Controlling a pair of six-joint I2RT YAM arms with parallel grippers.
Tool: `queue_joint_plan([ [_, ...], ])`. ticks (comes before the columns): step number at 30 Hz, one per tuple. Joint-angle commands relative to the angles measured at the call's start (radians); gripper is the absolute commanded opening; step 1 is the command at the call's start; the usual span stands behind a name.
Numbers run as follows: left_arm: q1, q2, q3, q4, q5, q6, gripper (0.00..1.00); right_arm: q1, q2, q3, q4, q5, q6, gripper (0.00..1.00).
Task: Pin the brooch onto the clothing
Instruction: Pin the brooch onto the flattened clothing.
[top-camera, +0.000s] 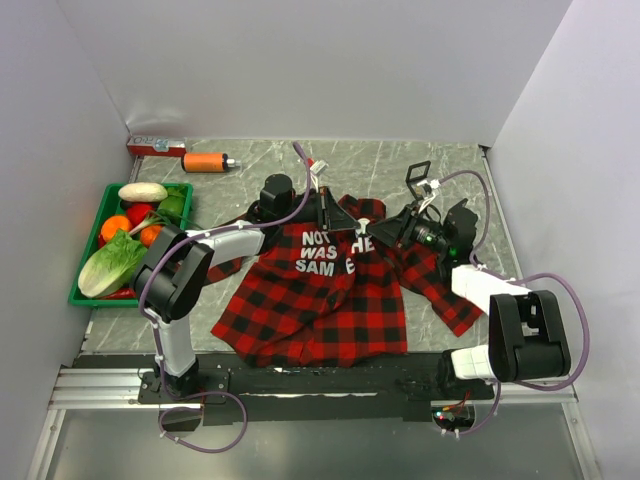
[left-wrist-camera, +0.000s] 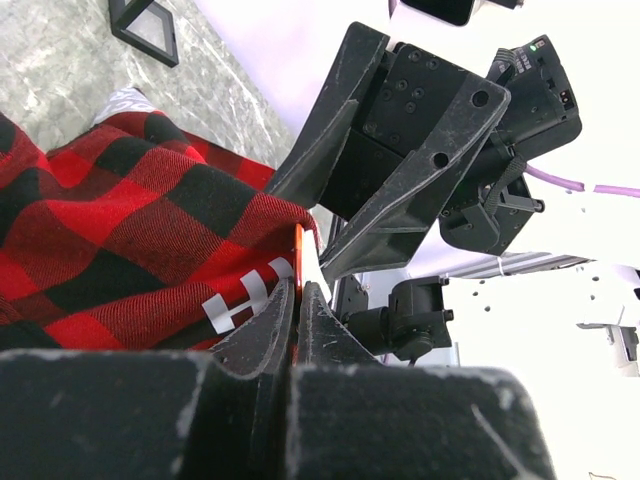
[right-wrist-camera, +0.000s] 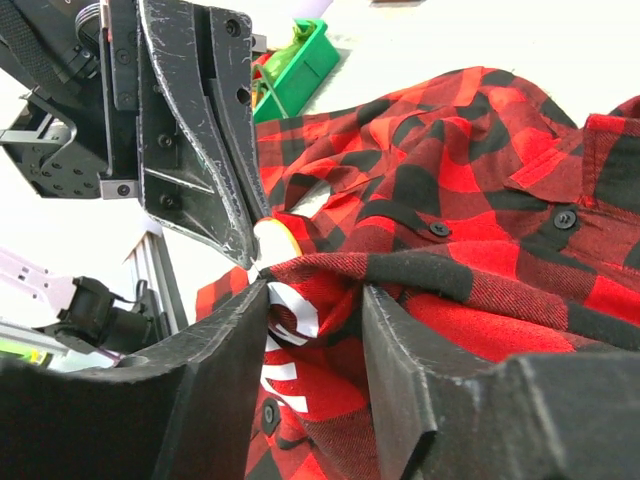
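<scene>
Plaid clothing (top-camera: 320, 300) lies on the table. At the upper edge of its white lettering (top-camera: 326, 252), the left gripper (left-wrist-camera: 297, 305) is clenched on the orange brooch (left-wrist-camera: 297, 262). The right gripper (right-wrist-camera: 315, 300) stands parted around a raised fold. If this fold slips out, the pin may miss the cloth.

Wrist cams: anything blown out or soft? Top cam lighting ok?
Left wrist: background clipped white, left claw dark and soft, plaid shirt sharp. Right wrist: background blown out at upper left, right claw underexposed, shirt crisp. Top external: even light, soft shadows, no glare.
</scene>
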Motion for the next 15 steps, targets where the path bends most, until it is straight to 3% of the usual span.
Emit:
queue_joint_plan([
  [1,-0.021,-0.057,0.030,0.037,0.051,0.013,0.01,0.013,0.031,0.043,0.081,0.007,-0.001,0.46],
  [15,-0.049,-0.059,0.053,0.000,0.050,0.042,0.01,0.034,0.048,0.082,-0.059,0.067,-0.061,0.36],
])
